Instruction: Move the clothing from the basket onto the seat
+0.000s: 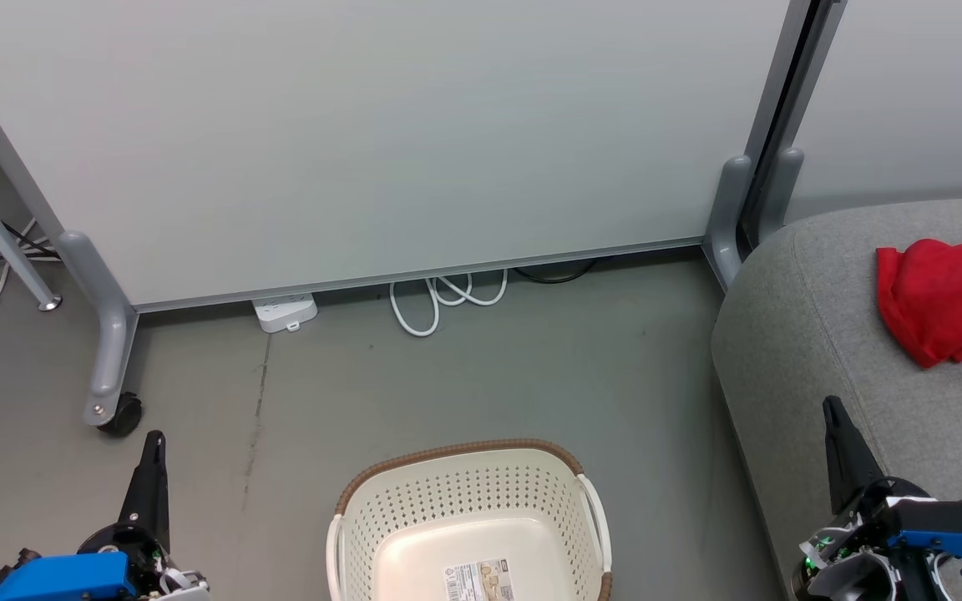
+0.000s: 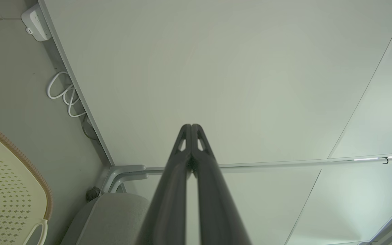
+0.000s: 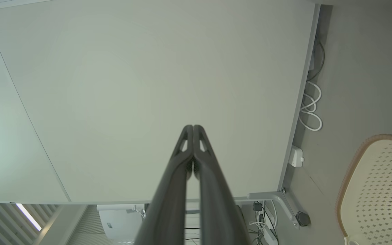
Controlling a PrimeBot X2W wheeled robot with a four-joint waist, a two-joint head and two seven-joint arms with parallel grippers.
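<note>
The cream-white basket (image 1: pixel 468 509) with a brown rim stands on the floor at the bottom centre, with only a label on its bottom; its edge also shows as basket (image 2: pixel 9 190) and basket (image 3: pixel 373 190). Red clothing (image 1: pixel 944 296) lies bunched on the grey seat (image 1: pixel 815 334) at the right edge, partly cut off by the frame. My left gripper (image 1: pixel 155 441) is at the lower left, shut and holding nothing, left of the basket. My right gripper (image 1: pixel 830 406) is at the lower right over the seat's front, shut and holding nothing. Shut fingers show as left gripper (image 2: pixel 191 126) and right gripper (image 3: pixel 193 127).
A pale wheeled partition panel (image 1: pixel 364 142) stands across the back, with a caster foot (image 1: pixel 118 413) at the left. A white power strip (image 1: pixel 285 311) and looped white cable (image 1: pixel 443 300) lie at its base. Grey floor (image 1: pixel 481 376) lies between partition and basket.
</note>
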